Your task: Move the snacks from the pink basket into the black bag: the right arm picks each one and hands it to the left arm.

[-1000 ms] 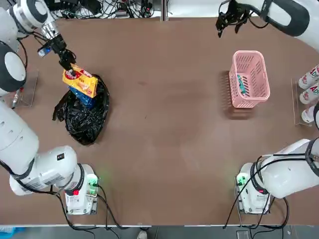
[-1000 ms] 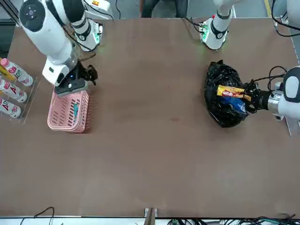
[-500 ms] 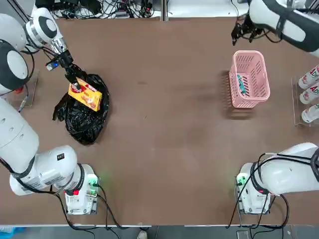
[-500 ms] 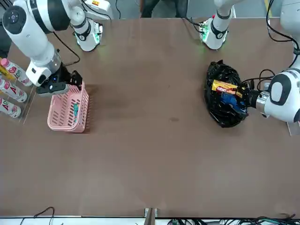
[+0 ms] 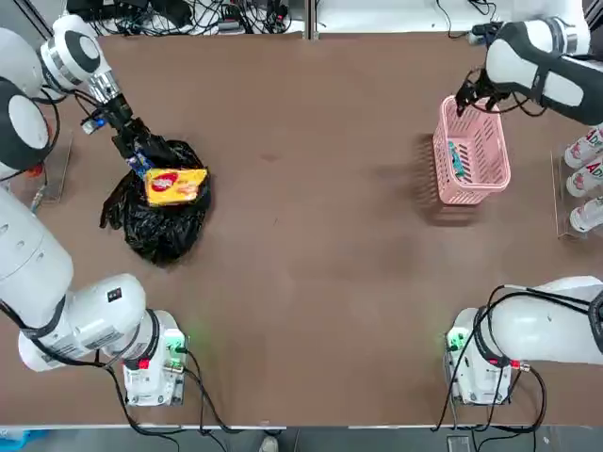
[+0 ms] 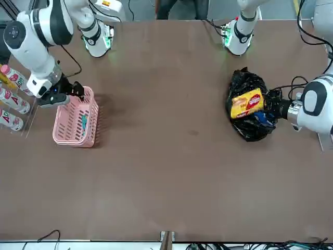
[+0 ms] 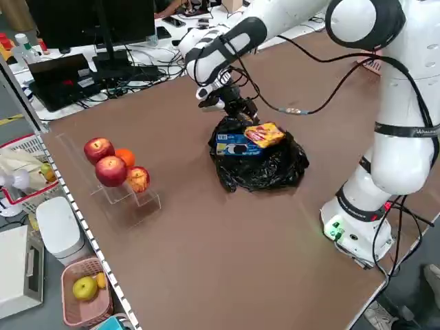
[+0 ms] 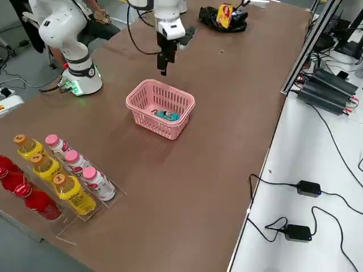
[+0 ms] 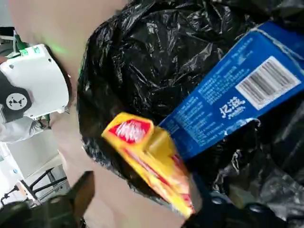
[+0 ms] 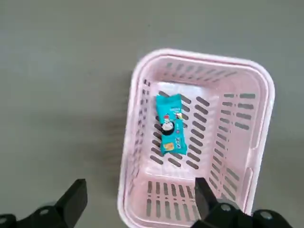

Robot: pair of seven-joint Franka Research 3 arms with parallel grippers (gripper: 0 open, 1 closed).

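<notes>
Brown worktop (image 5: pixel 311 245), both arms reaching to its far side. Left arm (image 5: pixel 57 56) stretched to the black bag (image 5: pixel 155 221); left claw (image 5: pixel 134 153) at the bag's far edge, fingers spread and released, gripping nothing. Right arm (image 5: pixel 537 66) hanging over the far end of the pink basket (image 5: pixel 471 151); right claw (image 5: pixel 468 97) well above the basket's rim, fingers wide apart and empty.

Black bag crumpled on the worktop's left part, well apart from the basket. On top of it, long yellow packet (image 5: pixel 175 185), just beside the left claw's tips, free of them. Under it, partly covered, blue packet (image 7: pixel 232 144), lying on the bag's folds. Small teal packet (image 10: pixel 170 124) alone on the basket floor, below the right claw and between its spread fingers in the wrist view.
</notes>
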